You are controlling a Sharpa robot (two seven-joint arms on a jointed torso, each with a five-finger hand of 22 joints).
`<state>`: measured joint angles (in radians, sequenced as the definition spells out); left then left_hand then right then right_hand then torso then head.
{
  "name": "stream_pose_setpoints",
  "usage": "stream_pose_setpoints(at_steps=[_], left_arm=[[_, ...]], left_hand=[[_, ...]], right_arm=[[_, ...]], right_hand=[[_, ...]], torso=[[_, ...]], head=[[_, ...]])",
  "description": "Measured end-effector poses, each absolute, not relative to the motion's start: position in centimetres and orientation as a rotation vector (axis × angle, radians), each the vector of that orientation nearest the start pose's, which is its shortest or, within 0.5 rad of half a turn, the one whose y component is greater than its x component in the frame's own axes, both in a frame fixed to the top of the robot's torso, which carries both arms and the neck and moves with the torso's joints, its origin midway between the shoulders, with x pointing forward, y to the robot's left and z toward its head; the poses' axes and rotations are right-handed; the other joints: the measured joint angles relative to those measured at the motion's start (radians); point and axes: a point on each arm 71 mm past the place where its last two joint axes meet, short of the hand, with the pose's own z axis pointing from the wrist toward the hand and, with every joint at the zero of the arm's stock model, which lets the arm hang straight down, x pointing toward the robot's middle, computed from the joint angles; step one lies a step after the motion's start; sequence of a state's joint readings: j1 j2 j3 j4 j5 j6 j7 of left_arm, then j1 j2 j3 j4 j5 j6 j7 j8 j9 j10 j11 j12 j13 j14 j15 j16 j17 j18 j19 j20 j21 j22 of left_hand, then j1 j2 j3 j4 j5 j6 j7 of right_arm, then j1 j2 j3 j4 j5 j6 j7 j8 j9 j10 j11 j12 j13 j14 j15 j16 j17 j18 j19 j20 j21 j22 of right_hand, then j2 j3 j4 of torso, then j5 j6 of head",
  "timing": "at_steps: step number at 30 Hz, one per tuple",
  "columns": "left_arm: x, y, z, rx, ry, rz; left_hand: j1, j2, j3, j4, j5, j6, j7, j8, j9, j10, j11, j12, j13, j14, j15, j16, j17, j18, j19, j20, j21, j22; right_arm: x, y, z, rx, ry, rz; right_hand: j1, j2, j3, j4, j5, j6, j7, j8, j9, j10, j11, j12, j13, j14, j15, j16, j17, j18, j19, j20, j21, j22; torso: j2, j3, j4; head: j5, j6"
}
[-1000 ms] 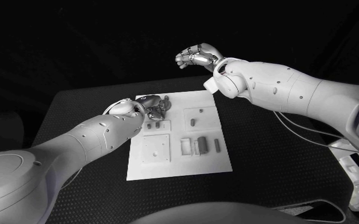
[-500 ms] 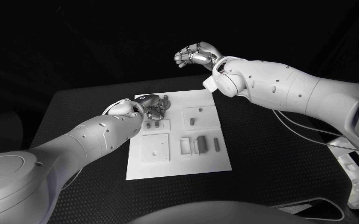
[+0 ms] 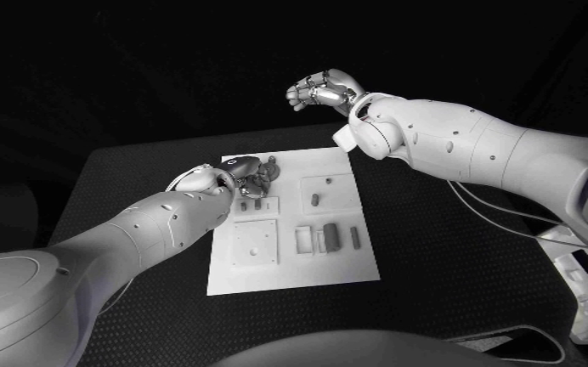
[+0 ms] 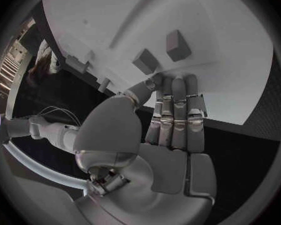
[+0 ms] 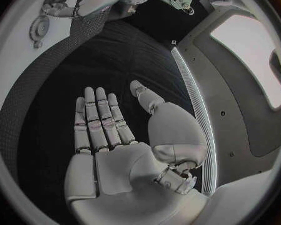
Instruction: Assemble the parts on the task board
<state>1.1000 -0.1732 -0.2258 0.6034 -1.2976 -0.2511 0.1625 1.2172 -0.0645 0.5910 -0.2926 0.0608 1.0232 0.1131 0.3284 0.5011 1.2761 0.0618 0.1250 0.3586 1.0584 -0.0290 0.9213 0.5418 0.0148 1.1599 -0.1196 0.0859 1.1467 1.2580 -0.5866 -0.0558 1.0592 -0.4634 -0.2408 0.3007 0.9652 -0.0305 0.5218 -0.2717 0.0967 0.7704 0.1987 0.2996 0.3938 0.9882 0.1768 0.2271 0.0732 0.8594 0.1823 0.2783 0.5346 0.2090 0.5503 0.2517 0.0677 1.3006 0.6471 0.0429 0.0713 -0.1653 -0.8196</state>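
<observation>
The board (image 3: 291, 265) is lying mid-table (image 3: 466, 273). The left hand (image 3: 249, 175) is sitting over its far left corner, beside parts (image 4: 160, 53). More parts (image 3: 330, 236) are standing right of centre. The right hand (image 3: 321, 90) is hanging above the table's far part

No readable text, label, brand, number or sign showing anywhere: none on task board (image 3: 294, 248), none on parts, none on either arm or hand except a white ring mark on the back of the left hand.
</observation>
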Motion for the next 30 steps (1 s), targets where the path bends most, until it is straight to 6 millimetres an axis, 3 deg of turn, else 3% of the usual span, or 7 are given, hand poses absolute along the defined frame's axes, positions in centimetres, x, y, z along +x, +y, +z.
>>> stream_pose_setpoints(at_steps=[18,30], left_arm=[[55.4,10.6,-31.5,0.177,1.857,-0.655],[55.9,10.1,-29.7,0.114,1.840,-0.721]], left_hand=[[0.001,-0.001,0.004,0.001,0.000,0.020,-0.019,0.009,0.011,0.012,-0.005,0.000,0.004,0.010,-0.003,0.004,0.008,0.000,0.007,-0.007,0.000,0.004],[-0.002,0.002,0.004,0.001,0.000,0.021,-0.019,0.009,0.011,0.012,-0.005,0.000,0.005,0.014,-0.007,0.004,0.010,0.000,0.011,-0.011,0.000,0.005]], right_arm=[[57.1,-20.8,-17.7,0.644,1.537,1.215],[57.1,-20.9,-17.7,0.644,1.537,1.214]], right_hand=[[0.000,0.000,0.000,0.000,0.000,0.000,0.000,0.000,0.000,0.000,0.000,0.000,0.000,0.000,0.000,0.000,0.000,0.000,0.000,0.000,0.000,0.000],[0.000,0.000,0.000,0.000,0.000,0.000,0.000,0.000,0.000,0.000,0.000,0.000,0.000,0.000,0.000,0.000,-0.001,0.000,0.000,0.000,0.000,0.001]], torso=[[0.000,0.0001,0.0006],[0.000,-0.0012,0.0012]], head=[[0.002,0.005],[0.008,0.010]])
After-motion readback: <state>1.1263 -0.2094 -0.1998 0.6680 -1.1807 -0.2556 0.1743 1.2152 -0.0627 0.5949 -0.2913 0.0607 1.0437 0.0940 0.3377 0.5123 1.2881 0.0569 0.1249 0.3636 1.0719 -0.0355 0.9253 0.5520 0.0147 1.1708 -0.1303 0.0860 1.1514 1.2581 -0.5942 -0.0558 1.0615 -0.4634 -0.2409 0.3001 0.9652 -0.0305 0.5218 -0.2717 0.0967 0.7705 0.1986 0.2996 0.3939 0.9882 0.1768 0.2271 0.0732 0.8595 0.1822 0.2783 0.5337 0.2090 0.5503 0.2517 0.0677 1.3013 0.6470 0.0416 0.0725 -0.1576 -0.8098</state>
